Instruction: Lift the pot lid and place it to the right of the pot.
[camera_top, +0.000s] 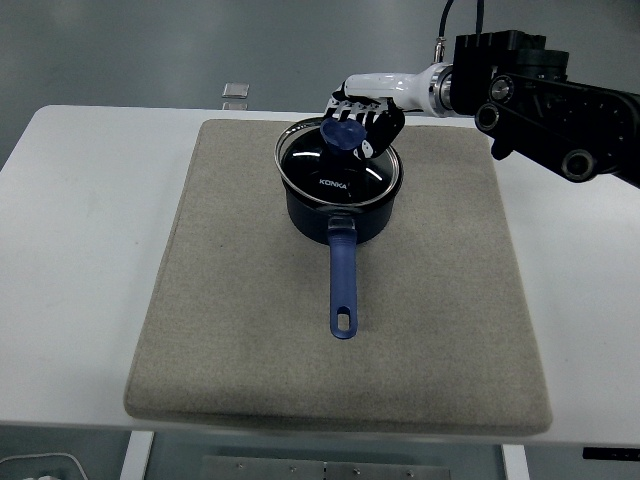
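The glass pot lid (338, 170) is gripped by its blue knob (342, 133) in the curled fingers of the right hand (362, 118), presumably so it can be lifted from the dark saucepan (338, 212) on the grey mat (340, 320). "KONKA" is printed on the lid.

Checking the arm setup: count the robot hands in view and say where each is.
1. The right hand reaches in from the right edge and grips the blue knob of the pot lid at the mat's far side. No left hand shows.
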